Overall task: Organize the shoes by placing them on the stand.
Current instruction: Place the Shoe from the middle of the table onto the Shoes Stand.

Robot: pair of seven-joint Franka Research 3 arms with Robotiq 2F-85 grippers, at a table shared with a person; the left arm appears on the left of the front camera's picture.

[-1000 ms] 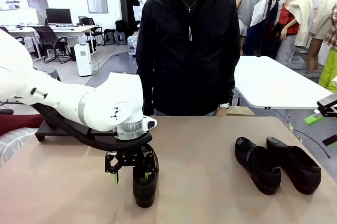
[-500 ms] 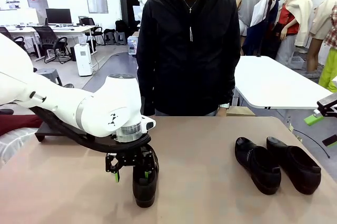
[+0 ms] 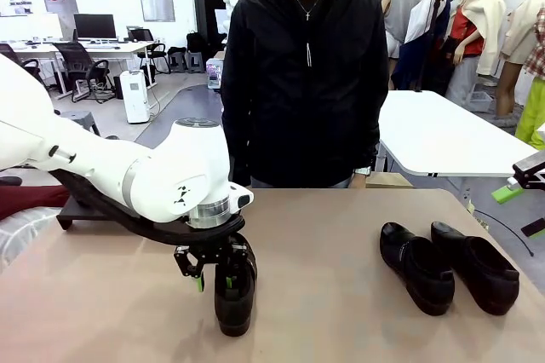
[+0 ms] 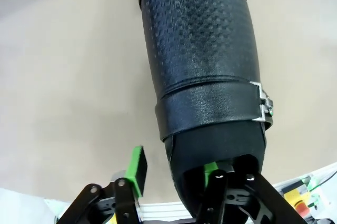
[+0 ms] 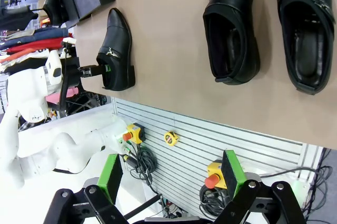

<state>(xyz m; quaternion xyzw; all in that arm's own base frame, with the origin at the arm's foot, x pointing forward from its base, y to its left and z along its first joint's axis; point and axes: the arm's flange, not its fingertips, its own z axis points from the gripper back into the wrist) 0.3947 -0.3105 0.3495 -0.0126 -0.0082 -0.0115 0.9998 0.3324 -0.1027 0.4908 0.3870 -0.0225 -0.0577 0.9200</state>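
While its jaws have drawn closer together than a second ago, the left gripper (image 4: 174, 175) is not clamped: one finger (image 4: 211, 173) reaches into the heel opening of a black buckle-strap shoe (image 4: 202, 56), and the other green pad (image 4: 138, 169) stands just outside the shoe's side wall with a gap showing. The arm and wrist sit lower and slightly nearer the shoe than before. That shoe (image 3: 234, 299) stands upright on the surface (image 3: 341, 329) at near left, toe away from the robot, in the same spot as earlier. Behind the left arm, at far left, lies the black stand (image 3: 81, 212); in the right wrist view a fourth shoe (image 5: 51, 0) shows at it, though whether it rests on the stand I cannot tell. Two more shoes (image 3: 416, 267) (image 3: 479, 272) lie side by side at near right, unmoved. The right gripper (image 5: 171, 174) hangs with jaws wide apart, holding nothing. A person in a black jacket (image 3: 302, 82) stands at the far edge.
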